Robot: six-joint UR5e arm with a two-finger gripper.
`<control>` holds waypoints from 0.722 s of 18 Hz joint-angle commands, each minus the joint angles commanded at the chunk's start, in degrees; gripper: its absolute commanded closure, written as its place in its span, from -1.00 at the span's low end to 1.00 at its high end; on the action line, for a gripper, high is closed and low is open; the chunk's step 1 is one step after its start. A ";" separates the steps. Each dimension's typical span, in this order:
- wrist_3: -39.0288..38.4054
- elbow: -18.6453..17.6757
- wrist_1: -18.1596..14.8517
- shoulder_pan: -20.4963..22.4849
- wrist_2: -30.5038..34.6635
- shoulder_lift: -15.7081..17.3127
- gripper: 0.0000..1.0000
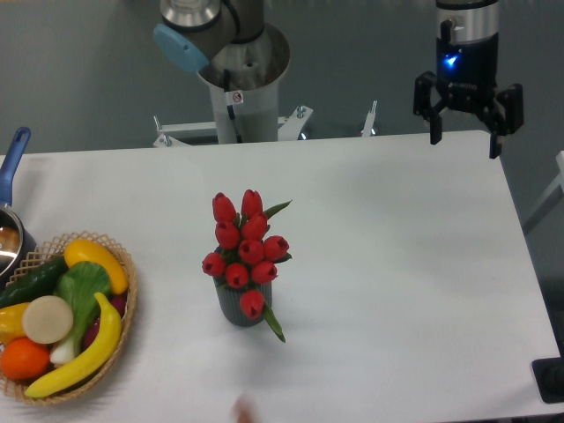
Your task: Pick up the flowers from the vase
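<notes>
The flowers (244, 245), a bunch of red tulip buds with green leaves, stand in the small dark grey ribbed vase (238, 308) near the middle of the white table (397, 264). One bud hangs over the vase's front and hides part of it. My gripper (464, 141) hangs open and empty above the table's far right edge, well away from the flowers, fingers pointing down.
A woven wicker basket (123, 330) of fruit and vegetables sits at the front left. A pot with a blue handle (13, 159) is at the left edge. The arm's base column (238, 97) stands behind the table. A dark object (551, 379) is at the right front corner.
</notes>
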 joint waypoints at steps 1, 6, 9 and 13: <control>0.00 -0.09 0.00 0.00 0.00 0.00 -1.00; 0.00 -0.26 0.18 -0.18 -0.62 0.00 -1.00; -0.09 -0.79 0.18 -0.44 -0.62 0.17 -1.00; -3.15 -2.55 0.44 -0.70 -2.89 0.70 -1.00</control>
